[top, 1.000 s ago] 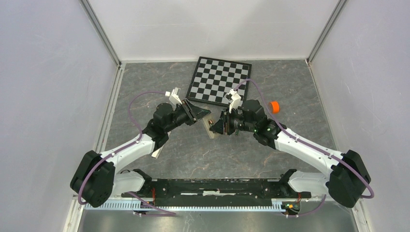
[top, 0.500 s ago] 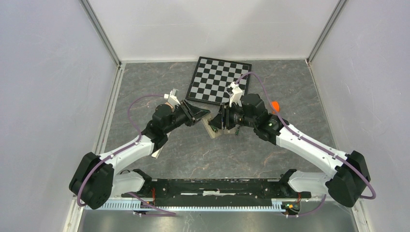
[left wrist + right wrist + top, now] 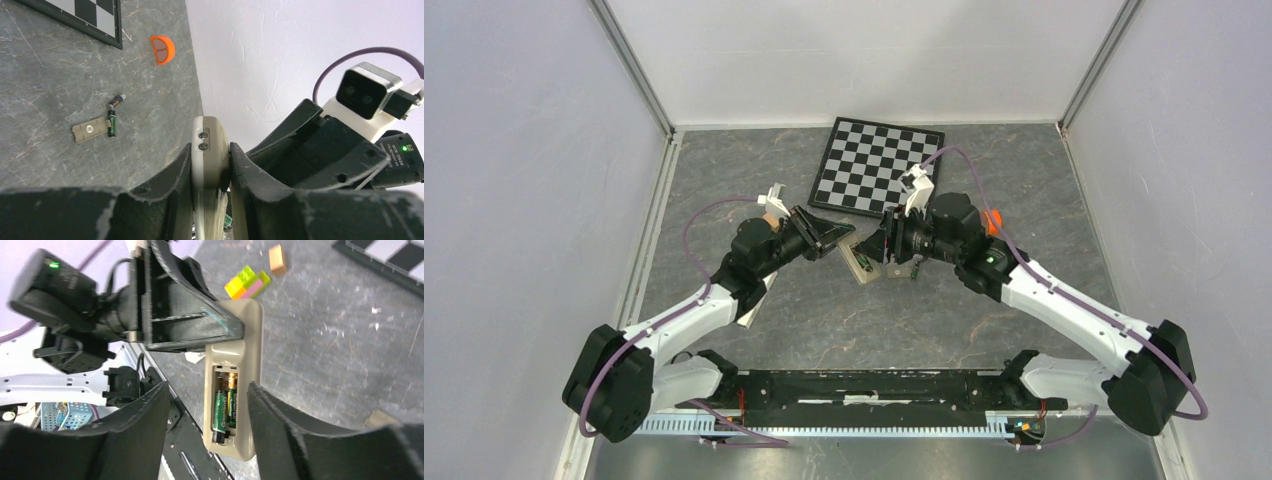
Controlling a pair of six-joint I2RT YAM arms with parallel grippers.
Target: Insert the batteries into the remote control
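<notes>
Remote control (image 3: 858, 262) beside left hand (image 3: 842, 236)

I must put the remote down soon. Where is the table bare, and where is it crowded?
Bare: the near middle of the table, up to the base rail; also the far corners left and right of the chessboard. Crowded: the middle, around the remote, with loose batteries beside it and the orange cap off to the right.

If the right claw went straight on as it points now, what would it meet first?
Most likely the remote control, its open recess with batteries facing the right claw, clamped by the left claw. Exact gap unclear.
</notes>
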